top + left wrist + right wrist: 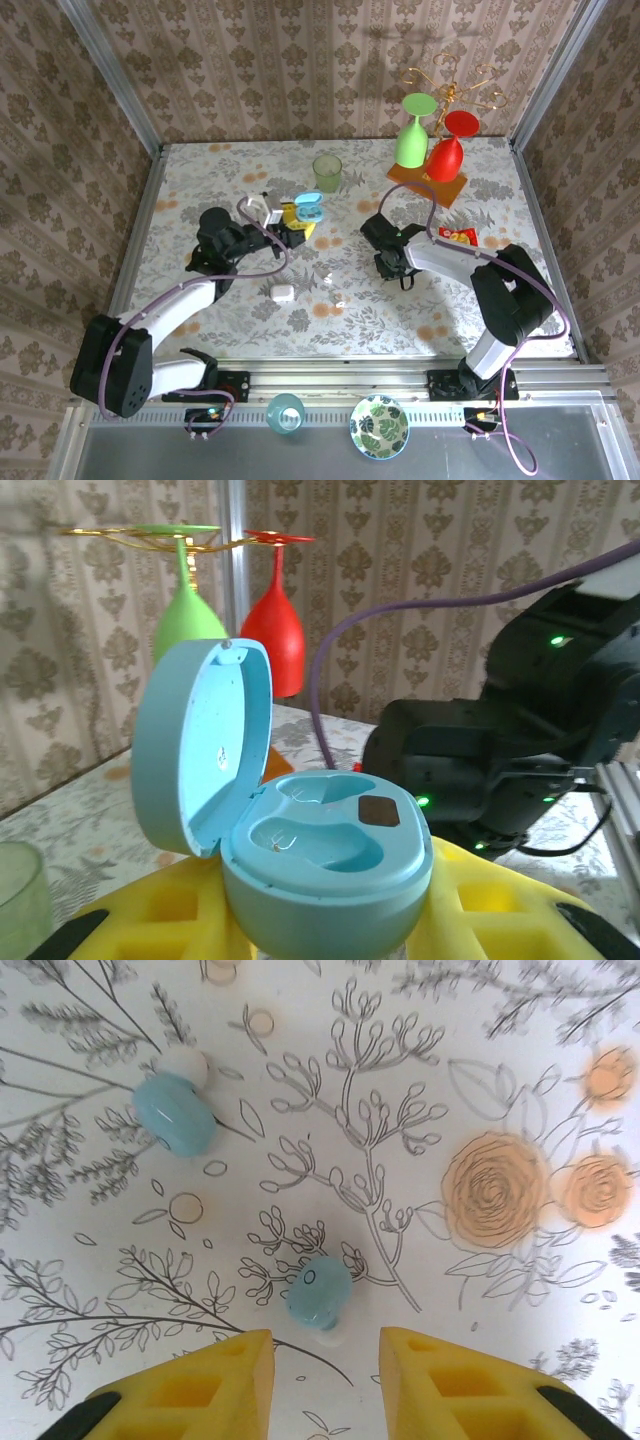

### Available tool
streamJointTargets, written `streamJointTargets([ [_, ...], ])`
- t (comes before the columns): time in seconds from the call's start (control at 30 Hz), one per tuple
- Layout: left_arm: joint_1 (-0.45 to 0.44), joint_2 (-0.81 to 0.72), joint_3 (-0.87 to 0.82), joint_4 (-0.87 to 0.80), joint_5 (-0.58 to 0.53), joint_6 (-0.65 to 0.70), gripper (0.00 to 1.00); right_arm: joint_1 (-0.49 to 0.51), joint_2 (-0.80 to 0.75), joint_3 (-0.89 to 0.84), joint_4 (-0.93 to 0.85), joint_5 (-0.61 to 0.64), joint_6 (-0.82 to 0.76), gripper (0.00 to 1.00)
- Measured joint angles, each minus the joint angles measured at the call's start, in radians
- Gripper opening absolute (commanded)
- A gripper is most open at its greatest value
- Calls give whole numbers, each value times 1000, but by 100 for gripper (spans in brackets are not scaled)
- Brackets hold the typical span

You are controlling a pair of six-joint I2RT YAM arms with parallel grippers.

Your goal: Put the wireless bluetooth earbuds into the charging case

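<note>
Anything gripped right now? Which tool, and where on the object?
The left tool grips the open blue charging case by its lower body, lid up. The right tool is open, holding nothing, over a blue earbud.

I'm looking at a counter (250, 330) covered in a pale cloth printed with grey sprigs and orange flowers. A see-through green cup (326, 172) stands toward the back. To its right lies an orange board (428, 186) that carries a gold rack. A red snack packet (459, 236) lies near the right side. A small white case (282, 292) sits near the middle, with a tiny white piece (338, 298) just to its right. On my right wrist camera, the lower earbud (320, 1292) and the upper earbud (175, 1125) lie apart on the print. Both are pale blue with a white tip
</note>
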Motion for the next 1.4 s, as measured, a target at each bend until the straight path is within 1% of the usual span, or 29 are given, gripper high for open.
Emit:
streamJointTargets([
  [0.23,47,-53,-4,0,12,-3,26,33,82,97,-72,96,63,33],
  [0.33,59,-63,-8,0,16,-3,26,37,127,121,-93,112,78,33],
  [0.53,65,-71,-22,-6,19,-3,26,47,192,143,-121,131,97,30],
  [0.83,66,-73,-29,-7,23,-3,26,48,218,143,-135,133,100,24],
  [1.1,67,-73,-29,-7,23,-3,26,50,235,146,-135,133,100,25],
  [1.3,67,-73,-29,-7,24,-3,26,52,235,146,-135,133,100,20],
  [1.4,67,-73,-29,-7,27,-3,26,52,232,146,-135,132,99,20],
])
